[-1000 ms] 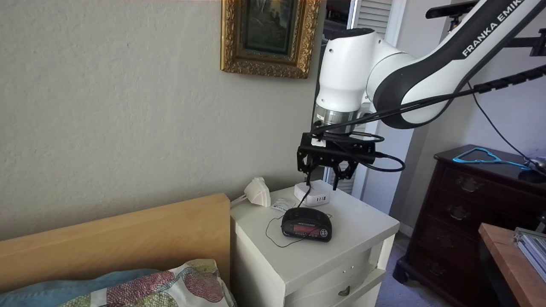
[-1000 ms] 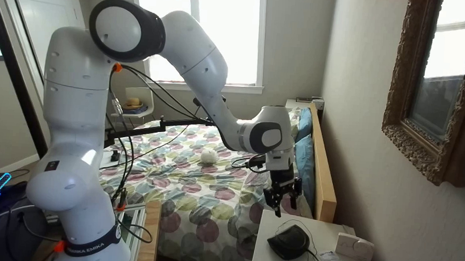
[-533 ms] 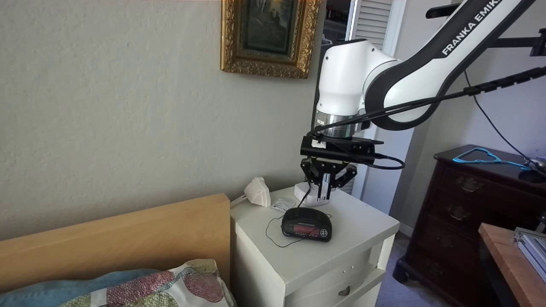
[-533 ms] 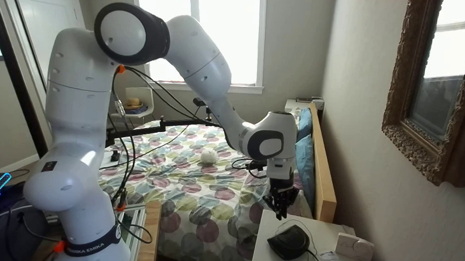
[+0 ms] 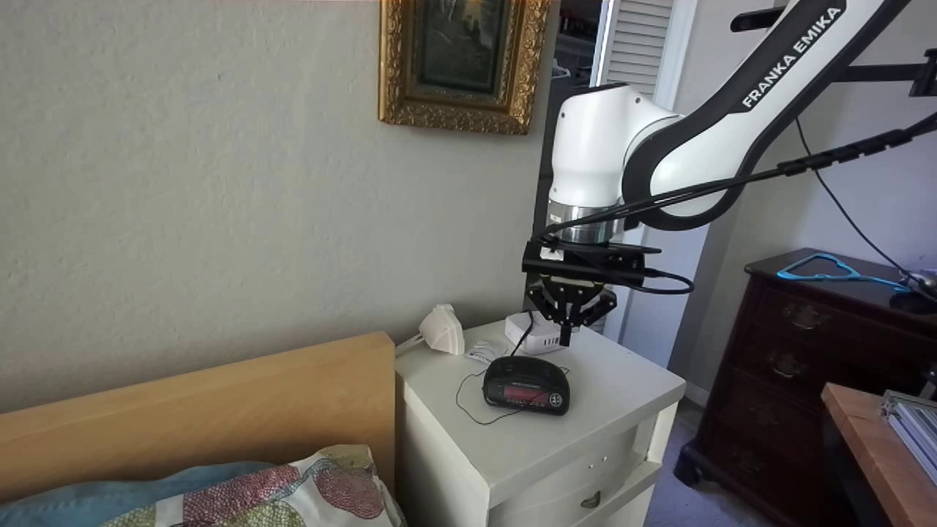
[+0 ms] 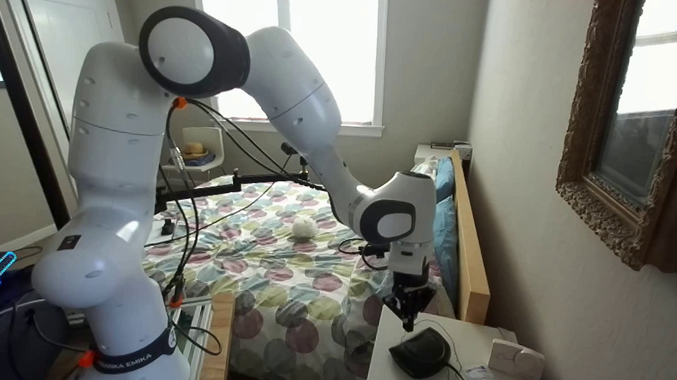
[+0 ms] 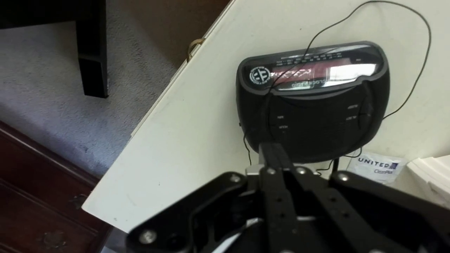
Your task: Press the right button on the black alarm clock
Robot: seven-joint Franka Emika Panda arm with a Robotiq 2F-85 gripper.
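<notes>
The white nightstand (image 5: 629,380) and dark dresser (image 5: 754,384) both have drawers; what those hold I can't see. A packet (image 7: 376,167) printed UNITED CleanPlus lies at 4 o'clock in my wrist view, contents hidden. My gripper (image 5: 565,340) has its fingers (image 7: 276,156) pressed together. The black alarm clock (image 7: 313,105) sits on the nightstand, lower than my fingertips and apart from them: at 7 o'clock from the tips in an exterior view, at 1 o'clock in the wrist view, where they hide a bit of its edge. A thin wire (image 7: 429,37) crosses its face. In an exterior view I have, from the clock, a white box (image 5: 538,339) at 12 o'clock and a white lumpy object (image 5: 442,331) at 10. The headboard (image 5: 219,417) stands beside the nightstand at 9; the dresser is well apart at 3, a blue hanger (image 5: 849,277) on it. A window (image 6: 332,48) glows at 11 o'clock beyond the bed (image 6: 286,275).
</notes>
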